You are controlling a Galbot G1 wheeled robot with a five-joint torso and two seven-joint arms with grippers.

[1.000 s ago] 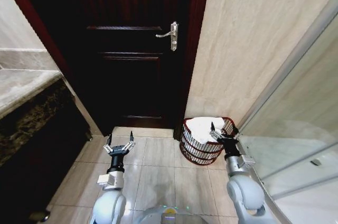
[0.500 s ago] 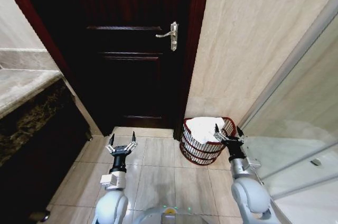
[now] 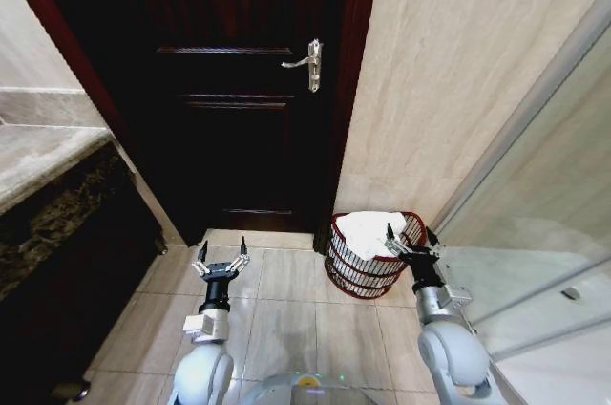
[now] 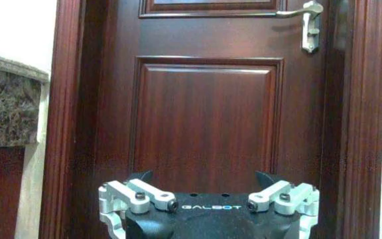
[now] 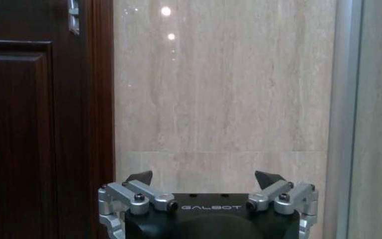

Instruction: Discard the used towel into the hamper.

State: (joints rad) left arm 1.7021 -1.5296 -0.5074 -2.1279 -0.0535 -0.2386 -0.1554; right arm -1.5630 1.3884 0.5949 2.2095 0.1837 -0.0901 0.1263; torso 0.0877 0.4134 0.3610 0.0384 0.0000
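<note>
The hamper, a dark red-brown wire basket, stands on the floor against the beige wall, just right of the door. A white towel lies heaped inside it, filling the top. My right gripper is open and empty, raised beside the hamper's right rim and apart from the towel. In the right wrist view that gripper faces the beige wall with its fingers spread. My left gripper is open and empty over the floor tiles in front of the door. Through the left wrist view, the left gripper faces the door panel.
A dark wooden door with a silver handle is shut straight ahead. A stone counter over a dark cabinet lines the left side. A glass shower partition stands on the right. Tiled floor lies between my arms.
The right gripper has shifted slightly right beside the hamper's right rim. The left gripper has shifted slightly right. The towel stays in the hamper.
</note>
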